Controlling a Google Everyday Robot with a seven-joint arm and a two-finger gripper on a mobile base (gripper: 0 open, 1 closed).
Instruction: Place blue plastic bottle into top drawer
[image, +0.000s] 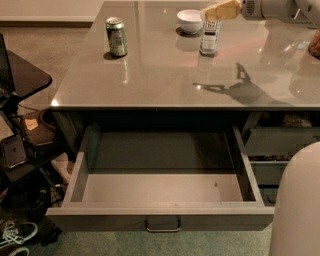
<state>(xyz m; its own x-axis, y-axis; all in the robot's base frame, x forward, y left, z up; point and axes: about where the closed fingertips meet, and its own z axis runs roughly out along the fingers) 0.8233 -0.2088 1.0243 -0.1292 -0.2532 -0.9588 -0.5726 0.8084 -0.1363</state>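
Observation:
The blue plastic bottle (210, 36) stands upright on the grey tabletop (165, 75) at the back, just right of centre. My gripper (220, 10), tan-coloured on a white arm reaching in from the top right, is at the bottle's top and hides its cap. The top drawer (160, 218) is pulled fully open below the table's front edge. Its inside is bare, and its curved metal handle (162, 226) faces me.
A green soda can (116, 36) stands at the back left of the table. A white bowl (190, 21) sits just left of the bottle. Narrower grey drawers (280, 142) are at the right. My white body (297, 205) fills the bottom right. A black stand (22, 75) and clutter are at the left.

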